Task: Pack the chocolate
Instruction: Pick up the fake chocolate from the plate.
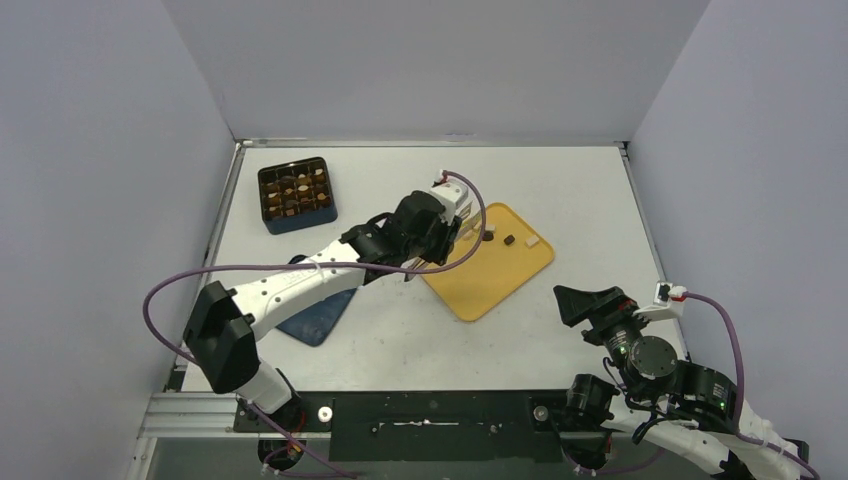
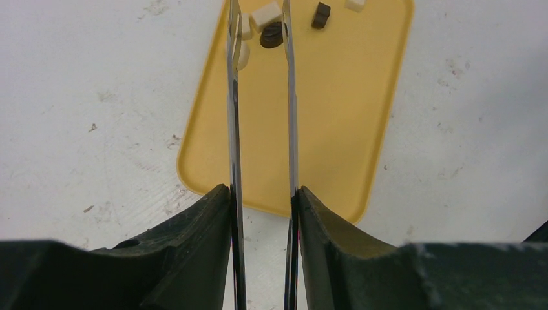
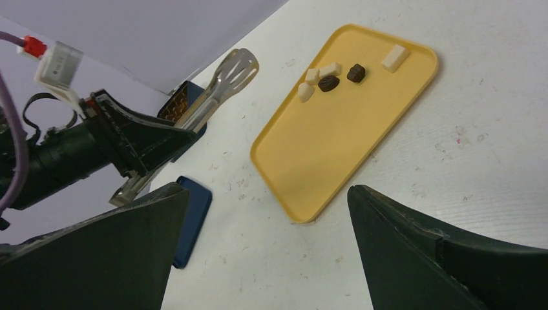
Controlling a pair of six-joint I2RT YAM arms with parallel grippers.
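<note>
Several chocolate pieces (image 2: 271, 35), dark brown and cream-white, lie loose at the far end of the yellow tray (image 2: 336, 129). My left gripper (image 2: 263, 190) is shut on long metal tongs (image 2: 232, 129). The tongs' two arms stand apart and reach toward the pieces. In the right wrist view the tongs' tips (image 3: 236, 68) hang short of the chocolate (image 3: 328, 82), with nothing between them. The black box (image 1: 296, 193) at the back left has chocolate in its compartments. My right gripper (image 3: 268, 219) is open and holds nothing, well above the table near the tray's (image 3: 336, 148) near corner.
A dark blue lid (image 1: 318, 315) lies flat on the table under the left forearm, left of the tray (image 1: 490, 275). Grey walls close in the table on three sides. The right arm (image 1: 640, 350) sits folded at the front right.
</note>
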